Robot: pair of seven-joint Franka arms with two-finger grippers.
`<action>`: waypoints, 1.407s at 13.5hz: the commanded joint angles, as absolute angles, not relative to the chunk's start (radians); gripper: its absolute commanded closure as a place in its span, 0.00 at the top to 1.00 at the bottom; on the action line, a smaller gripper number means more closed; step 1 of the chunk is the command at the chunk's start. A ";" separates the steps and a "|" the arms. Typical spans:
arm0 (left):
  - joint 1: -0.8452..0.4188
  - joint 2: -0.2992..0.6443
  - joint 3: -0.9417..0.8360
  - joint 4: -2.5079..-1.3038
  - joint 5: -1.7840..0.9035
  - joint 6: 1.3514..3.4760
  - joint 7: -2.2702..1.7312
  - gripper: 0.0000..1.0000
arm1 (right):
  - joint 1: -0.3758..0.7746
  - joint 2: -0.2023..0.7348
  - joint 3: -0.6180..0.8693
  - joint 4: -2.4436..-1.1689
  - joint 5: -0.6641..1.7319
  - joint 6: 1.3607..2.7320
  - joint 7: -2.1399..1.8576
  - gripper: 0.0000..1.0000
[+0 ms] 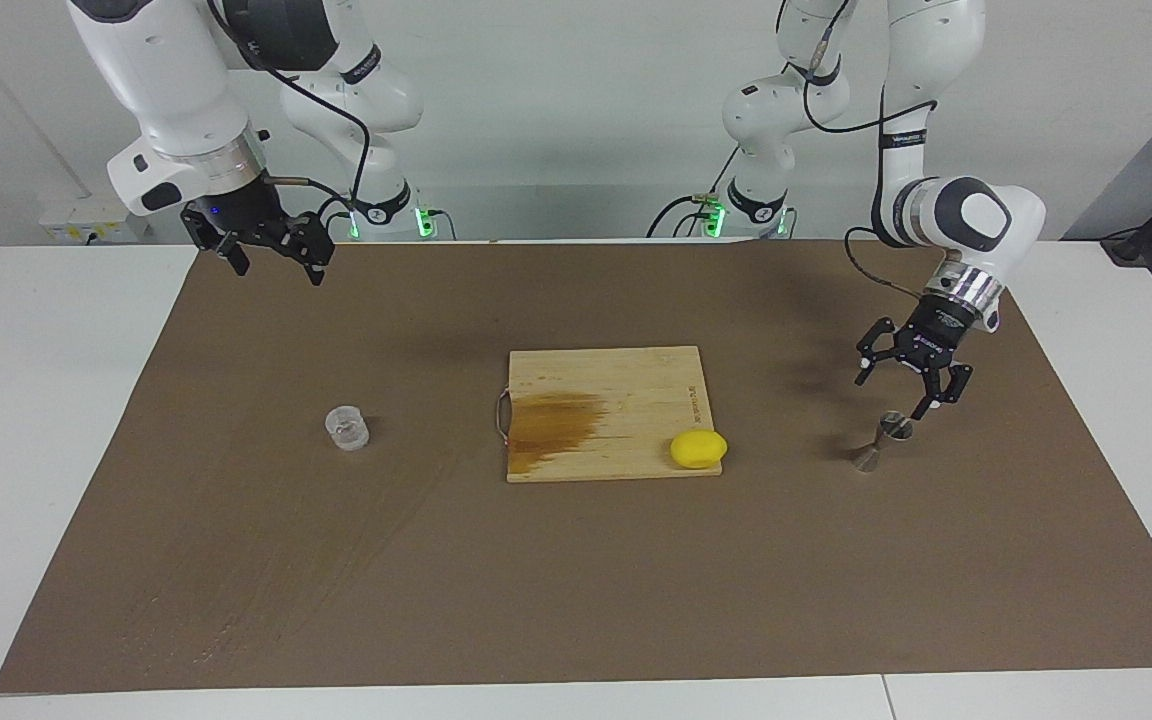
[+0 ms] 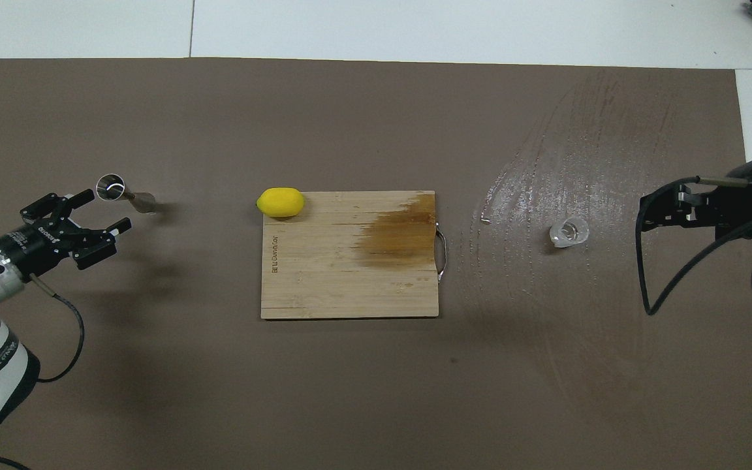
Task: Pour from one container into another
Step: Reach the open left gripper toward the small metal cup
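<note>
Facing view: nothing poured yet, the cup sits unheld toward the right arm's end, well below the raised, open right gripper, while the open left gripper hangs just above the jigger; overhead: the jigger lies just ahead of the empty left gripper, cup near the right gripper

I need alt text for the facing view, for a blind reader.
The left end effector hangs open just above a steel jigger; the right end effector waits open, raised. A clear cup stands apart; a lemon lies on the cutting board.
</note>
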State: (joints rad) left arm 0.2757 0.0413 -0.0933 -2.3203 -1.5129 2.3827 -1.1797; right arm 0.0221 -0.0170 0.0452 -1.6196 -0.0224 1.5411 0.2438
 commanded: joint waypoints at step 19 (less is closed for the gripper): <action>0.255 0.147 -0.089 -2.214 -1.554 2.410 -1.118 0.88 | 0.009 -0.034 0.052 -1.638 -0.031 1.549 0.219 1.00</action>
State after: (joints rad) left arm 0.2636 0.1188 -0.0942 -2.2356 -1.5300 2.3949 -1.1430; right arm 0.0221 -0.0170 0.0452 -1.6197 -0.0224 1.5411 0.2438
